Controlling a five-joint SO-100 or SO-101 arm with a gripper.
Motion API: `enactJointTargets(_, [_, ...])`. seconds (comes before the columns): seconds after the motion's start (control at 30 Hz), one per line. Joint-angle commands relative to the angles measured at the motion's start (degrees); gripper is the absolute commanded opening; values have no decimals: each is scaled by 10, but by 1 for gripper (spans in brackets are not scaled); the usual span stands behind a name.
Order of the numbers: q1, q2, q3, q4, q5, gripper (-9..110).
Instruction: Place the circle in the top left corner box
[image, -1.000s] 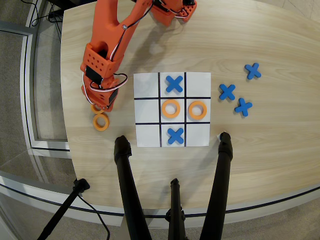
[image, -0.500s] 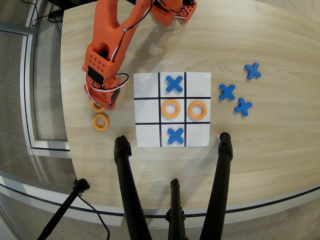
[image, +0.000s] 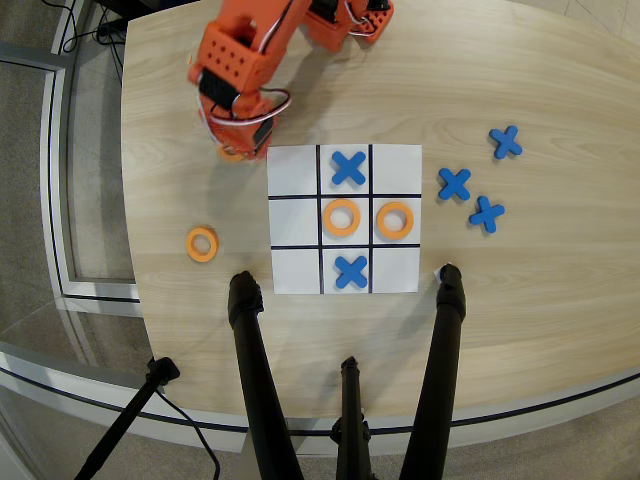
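Since 1 s ago the arm (image: 245, 60) has swung from the left table edge up toward the grid's upper-left corner, and 1 of the 2 rings that lay left of the sheet has gone with it. Gripper (image: 238, 148) hangs just left of the sheet (image: 300, 275), seen from above. A sliver of orange, the circle (image: 233, 154), shows under its tip. It appears pinched between the fingers, though the arm's body hides the jaws, so the hold is a judgement.

Progress: pick-up looks done, carry nearly done. Top left box (image: 293, 170) is bare; the circle sits just outside its left border, not yet over it. Left to do: a short move right, lower, release.

Board: 2 rings in the centre (image: 342, 217) and right-middle (image: 395, 221) cells, blue X top-middle (image: 348, 167) and bottom-middle (image: 351, 271). Spare ring (image: 202, 244) lies on the table, left. 3 spare X pieces (image: 484, 213) lie to the right.

Surface: pale wood-grain table (image: 520, 300), rounded edge. Black tripod legs (image: 258, 380) cross the near side. Grey floor and cables beyond.
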Motion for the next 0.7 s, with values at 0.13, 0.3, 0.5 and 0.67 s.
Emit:
enactJointTargets(0.13, [-18,53,57,-50,18,0])
enactJointTargets(0.3, [-29,96,43,-73,24,0])
enactJointTargets(0.5, [-101,253,43,-73,48,0])
enactJointTargets(0.67, [-226,451,121,-73,77,0])
